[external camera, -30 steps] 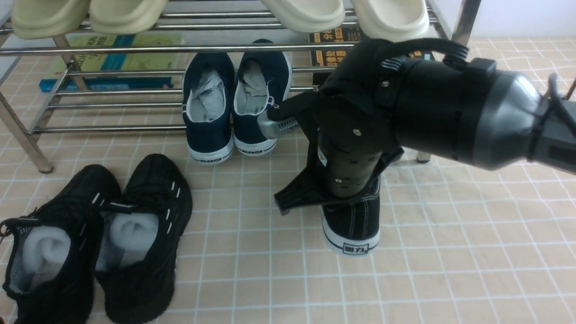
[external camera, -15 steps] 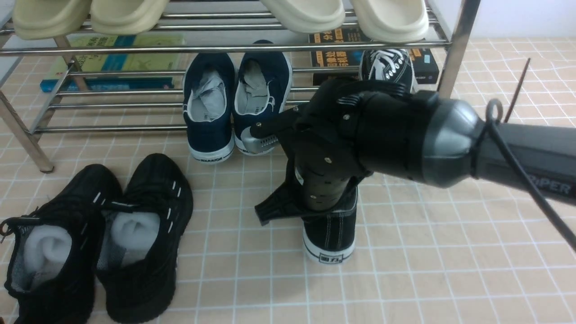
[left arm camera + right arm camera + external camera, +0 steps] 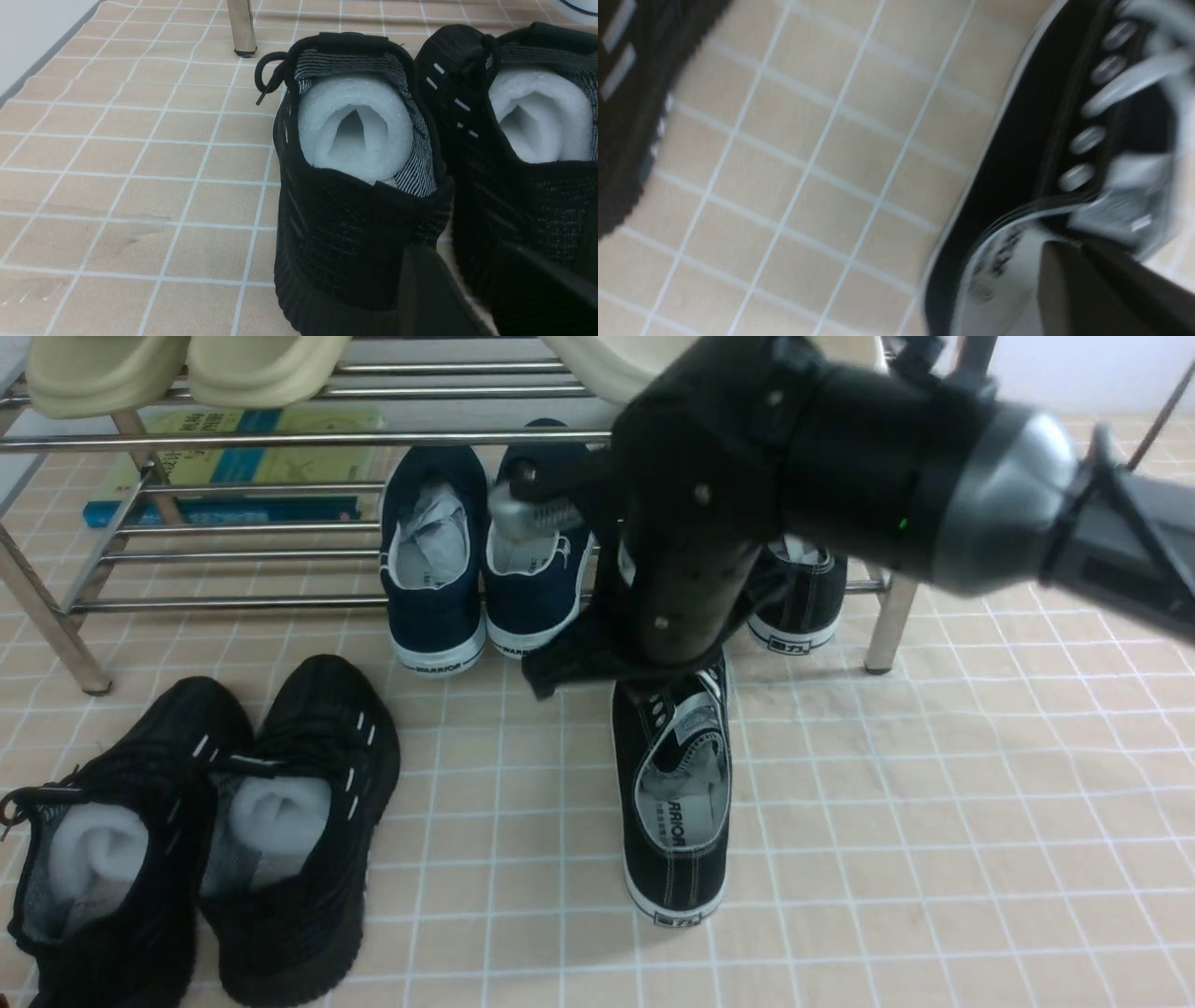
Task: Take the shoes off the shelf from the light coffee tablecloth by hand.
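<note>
left gripper (image 3: 460, 266) parted, empty, by black knit sneakers (image 3: 355, 224) | risk: right gripper (image 3: 607, 663), opening unreadable through blur, could knock navy slip-ons (image 3: 485, 569) at its 10 o'clock when reaching in | one shoe (image 3: 677, 803) at its 6 o'clock on light coffee tablecloth (image 3: 934, 803): black canvas, white sole | mate (image 3: 798, 607) at 2 o'clock, on shelf (image 3: 280, 437)

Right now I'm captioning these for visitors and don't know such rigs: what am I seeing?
A robot with two arms, each ending in a gripping tool. The wide picture looks forward from between the arms; the others come from wrist cameras. On the checked tablecloth lie one black canvas sneaker and two black knit sneakers. Its mate and navy slip-ons sit on the chrome shoe rack. The right tool hangs over the canvas sneaker's laces; whether it grips is unclear. The left tool is open, empty, by the knit sneakers' heels.
</note>
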Controlling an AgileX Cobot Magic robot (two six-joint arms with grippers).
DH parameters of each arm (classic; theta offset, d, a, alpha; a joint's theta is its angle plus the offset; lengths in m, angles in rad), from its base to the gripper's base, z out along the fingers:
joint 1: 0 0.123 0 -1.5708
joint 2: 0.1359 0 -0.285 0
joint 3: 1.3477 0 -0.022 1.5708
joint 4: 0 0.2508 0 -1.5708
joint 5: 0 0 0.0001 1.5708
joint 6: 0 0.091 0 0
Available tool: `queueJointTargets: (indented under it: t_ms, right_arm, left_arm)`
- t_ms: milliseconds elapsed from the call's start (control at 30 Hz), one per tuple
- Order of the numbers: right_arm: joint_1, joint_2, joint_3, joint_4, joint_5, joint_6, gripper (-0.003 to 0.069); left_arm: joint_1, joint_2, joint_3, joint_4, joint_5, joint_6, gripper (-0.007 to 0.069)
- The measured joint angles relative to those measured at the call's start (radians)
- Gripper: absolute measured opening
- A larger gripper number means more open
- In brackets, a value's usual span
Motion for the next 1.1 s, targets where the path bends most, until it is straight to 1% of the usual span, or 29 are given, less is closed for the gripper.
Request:
queueJointTargets:
  t_ms: [33,100,167,200,233,267,300,333,367,400,533,567,600,667,767,867,967,1033,1067,1100]
  right_arm:
    - [-0.027,-0.001,-0.043,-0.034,-0.003,-0.01,-0.0011]
    - [-0.047,-0.002,-0.057,-0.056,-0.011,-0.01,-0.0013]
    - [-0.093,-0.001,-0.064,-0.102,-0.031,-0.009,-0.0003]
    - [-0.093,-0.001,-0.064,-0.105,-0.033,-0.009,-0.0002]
    - [-0.123,0.001,-0.064,-0.117,-0.045,-0.006,0.0022]
    - [-0.126,0.002,-0.064,-0.118,-0.049,-0.006,0.0027]
    - [-0.141,0.005,-0.064,-0.121,-0.059,-0.005,0.0046]
    - [-0.164,0.015,-0.064,-0.127,-0.087,-0.005,0.0108]
    - [-0.169,0.017,-0.064,-0.127,-0.089,-0.005,0.0115]
    - [-0.188,0.031,-0.064,-0.133,-0.118,-0.002,0.0193]
    - [-0.225,0.059,-0.064,-0.144,-0.166,-0.001,0.0343]
    - [-0.226,0.061,-0.064,-0.145,-0.167,-0.001,0.0349]
    - [-0.236,0.069,-0.064,-0.151,-0.172,0.001,0.0382]
    - [-0.247,0.081,-0.064,-0.159,-0.181,0.003,0.0406]
    - [-0.254,0.101,-0.064,-0.174,-0.197,0.004,0.0407]
    - [-0.255,0.127,-0.064,-0.185,-0.204,0.005,0.0392]
    - [-0.257,0.163,-0.064,-0.192,-0.214,0.005,0.0356]
    - [-0.259,0.18,-0.064,-0.192,-0.216,0.005,0.0304]
    - [-0.26,0.186,-0.064,-0.193,-0.216,0.003,0.0262]
    - [-0.261,0.189,-0.064,-0.198,-0.212,-0.006,0.0197]
  left_arm:
    - [0.0,0.0,0.0,0.0,0.0,-0.001,0.0239]
    - [0.0,0.0,0.0,0.0,0.0,-0.001,0.0239]
    - [0.0,0.0,0.0,0.0,0.0,-0.001,0.0239]
    - [0.0,0.0,0.0,0.0,0.0,-0.001,0.0239]
    - [0.0,0.0,0.0,0.0,0.0,-0.001,0.0239]
    - [0.0,0.0,0.0,0.0,0.0,-0.001,0.0239]
    - [0.0,0.0,0.0,0.0,0.0,-0.001,0.0239]
    - [0.0,0.0,0.0,0.0,0.0,-0.001,0.0239]
    - [0.0,0.0,0.0,0.0,0.0,-0.001,0.0239]
    - [0.0,0.0,0.0,0.0,0.0,-0.001,0.0239]
    - [0.0,0.0,0.0,0.0,0.0,-0.001,0.0239]
    - [0.0,0.0,0.0,0.0,0.0,-0.001,0.0239]
    - [0.0,0.0,0.0,0.0,0.0,-0.001,0.0239]
    - [0.0,-0.001,0.0,0.0,0.0,-0.001,0.0239]
    - [0.0,-0.001,0.0,0.0,0.0,-0.001,0.0239]
    - [0.0,-0.001,0.0,0.0,0.0,-0.001,0.0239]
    - [0.0,-0.001,0.0,0.0,0.0,-0.001,0.0239]
    - [0.0,-0.001,0.0,0.0,0.0,-0.001,0.0239]
    - [0.0,-0.001,0.0,0.0,0.0,-0.001,0.0239]
    - [0.0,-0.001,0.0,0.0,0.0,-0.001,0.0239]
